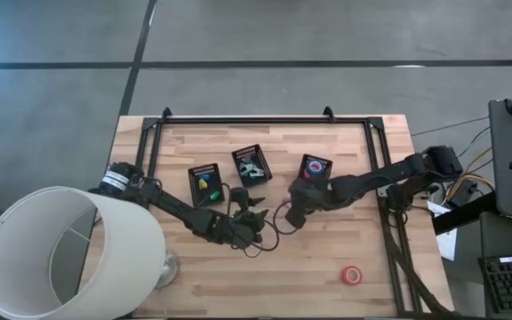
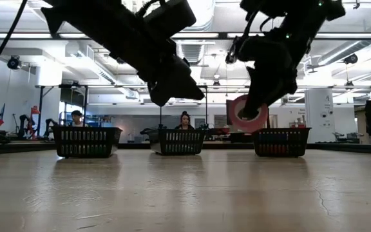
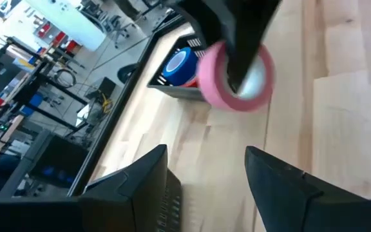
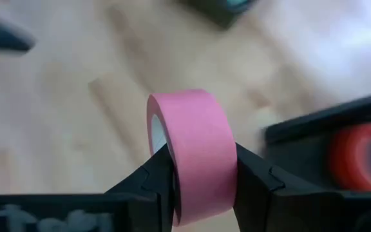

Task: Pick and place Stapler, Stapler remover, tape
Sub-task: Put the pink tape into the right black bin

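Pink tape [image 4: 195, 151] is squeezed between the right gripper's [image 4: 201, 177] fingers, above the table [image 1: 327, 284]. Nothing is held by the left gripper [image 3: 205, 177], which is spread open.

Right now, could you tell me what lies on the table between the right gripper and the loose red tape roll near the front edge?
Only bare wood, by the high view: nothing sits between the right gripper, shut on a pink roll, and the red roll.
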Action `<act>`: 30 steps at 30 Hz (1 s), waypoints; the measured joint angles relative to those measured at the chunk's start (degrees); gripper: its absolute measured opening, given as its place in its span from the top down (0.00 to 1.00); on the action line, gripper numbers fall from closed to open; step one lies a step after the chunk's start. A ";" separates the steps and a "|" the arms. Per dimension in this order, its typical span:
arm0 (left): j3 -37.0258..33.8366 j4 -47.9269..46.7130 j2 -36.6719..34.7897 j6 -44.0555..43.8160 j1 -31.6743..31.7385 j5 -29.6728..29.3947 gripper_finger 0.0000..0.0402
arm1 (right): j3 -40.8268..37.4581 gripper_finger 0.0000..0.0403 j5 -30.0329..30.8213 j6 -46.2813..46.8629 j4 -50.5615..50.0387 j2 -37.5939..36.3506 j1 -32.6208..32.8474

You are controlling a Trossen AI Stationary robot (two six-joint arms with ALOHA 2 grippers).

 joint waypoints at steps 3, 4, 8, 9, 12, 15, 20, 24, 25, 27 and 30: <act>-0.02 -0.29 0.00 -0.05 -0.01 -0.16 0.47 | 0.04 0.72 6.87 2.46 -4.26 -2.34 -0.11; -0.04 -0.26 0.00 -0.07 -0.01 -0.16 0.47 | 0.10 0.73 9.37 3.91 -6.37 -3.36 -0.21; -0.04 -0.28 0.00 -0.08 -0.01 -0.13 0.47 | -0.38 0.74 15.97 12.65 -16.93 -6.65 -0.22; -0.04 -0.29 0.00 -0.11 -0.01 -0.13 0.48 | -0.93 0.74 16.32 14.73 -18.20 -7.29 -0.27; -0.03 -0.26 0.00 -0.34 -0.01 -0.06 0.48 | -3.24 0.73 16.48 15.13 -17.14 -8.23 -0.35; 0.35 -0.20 0.00 -1.59 0.04 0.26 0.48 | -6.31 0.72 15.20 11.01 -12.32 -8.24 -1.02; 1.13 0.10 0.00 -2.03 0.06 0.28 0.48 | -11.53 0.72 8.00 4.25 -2.68 -7.43 -4.01; 1.20 -0.04 0.00 -2.04 0.09 0.28 0.48 | -12.91 0.72 7.74 3.76 -2.20 -7.48 -6.16; 1.20 -0.02 0.00 -2.04 0.10 0.28 0.48 | -13.06 0.70 7.66 3.73 -2.34 -7.56 -6.55; 1.20 -0.04 0.00 -2.05 0.10 0.28 0.48 | -13.06 0.68 7.59 3.61 -2.17 -7.65 -6.95; 1.20 -0.09 0.00 -2.06 0.10 0.28 0.48 | -13.05 0.63 7.20 2.86 -2.18 -7.65 -7.13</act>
